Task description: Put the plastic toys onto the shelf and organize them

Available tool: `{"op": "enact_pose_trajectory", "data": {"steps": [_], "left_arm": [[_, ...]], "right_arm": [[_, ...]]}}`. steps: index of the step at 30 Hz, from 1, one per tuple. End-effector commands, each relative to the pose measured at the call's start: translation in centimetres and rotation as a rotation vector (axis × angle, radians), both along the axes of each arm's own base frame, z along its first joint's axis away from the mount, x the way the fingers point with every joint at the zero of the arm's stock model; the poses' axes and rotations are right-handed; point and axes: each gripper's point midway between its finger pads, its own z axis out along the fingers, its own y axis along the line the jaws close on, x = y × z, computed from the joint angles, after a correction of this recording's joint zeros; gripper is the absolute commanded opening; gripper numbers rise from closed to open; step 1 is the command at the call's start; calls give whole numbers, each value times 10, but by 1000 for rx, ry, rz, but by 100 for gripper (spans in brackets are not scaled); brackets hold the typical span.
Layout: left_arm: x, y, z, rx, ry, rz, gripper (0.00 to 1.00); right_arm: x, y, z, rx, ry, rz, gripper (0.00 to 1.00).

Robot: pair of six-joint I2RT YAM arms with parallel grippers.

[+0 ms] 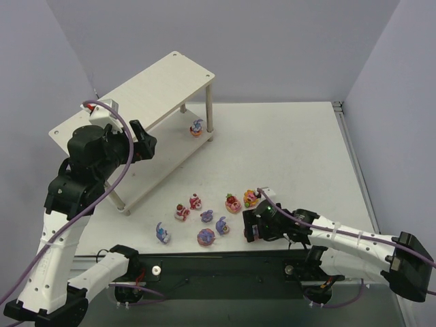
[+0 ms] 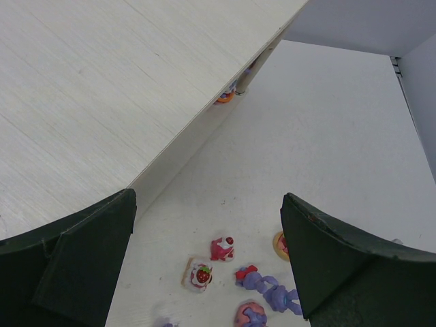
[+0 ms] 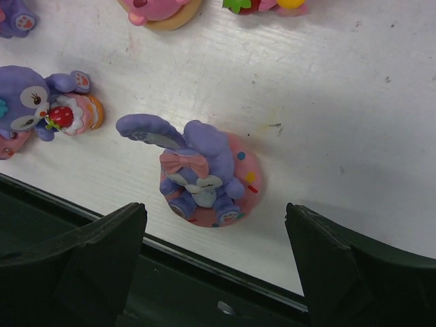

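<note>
From above, toys point(image 1: 207, 216) clustered by the surface's near edge; one sat on the lower board of the shelf point(image 1: 157, 78). Left wrist: left hand point(image 2: 208, 252) stood wide, empty, beside the shelf. Right wrist: right hand point(image 3: 214, 238) hung wide above a bunny point(image 3: 204, 170); a skewed pinch might flick it off the edge.

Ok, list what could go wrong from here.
1. The purple bunny under the open right gripper stands close to the near edge of the table. A misaligned finger could push it off.
2. The strawberry bunny stands close beside it, so a descending finger might knock it over.
3. The open left gripper hovers at the top board of the shelf. It could bump the board or block a delivery.
</note>
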Motion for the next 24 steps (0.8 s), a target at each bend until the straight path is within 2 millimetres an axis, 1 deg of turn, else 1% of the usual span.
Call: {"op": "enact_pose_trajectory", "data": {"steps": [1, 5, 8, 9, 11, 15, 19, 20, 23, 24], "left_arm": [[0, -3, 7, -18, -28, -12, 97], [0, -2, 6, -18, -26, -10, 98], [-1, -1, 8, -13, -29, -9, 97], [0, -1, 6, -10, -25, -8, 97], [-1, 0, 6, -8, -25, -5, 97], [-1, 0, 5, -12, -23, -4, 97], [-2, 0, 5, -11, -23, -7, 97], [-2, 1, 5, -11, -23, -3, 97], [-3, 2, 5, -10, -23, -3, 98], [-3, 1, 4, -9, -20, -3, 97]], "right_arm": [[6, 4, -9, -26, -39, -28, 86], [12, -5, -17, -96, -82, -80, 84], [14, -9, -20, -127, -105, -105, 80], [14, -8, -21, -130, -106, -100, 78], [13, -9, -24, -138, -107, -101, 77], [9, -5, -29, -162, -101, -74, 72], [6, 0, -30, -183, -111, -65, 68], [6, -1, -29, -196, -115, -70, 67], [6, -1, -25, -222, -134, -75, 57], [9, 2, -20, -221, -144, -84, 47]]}}
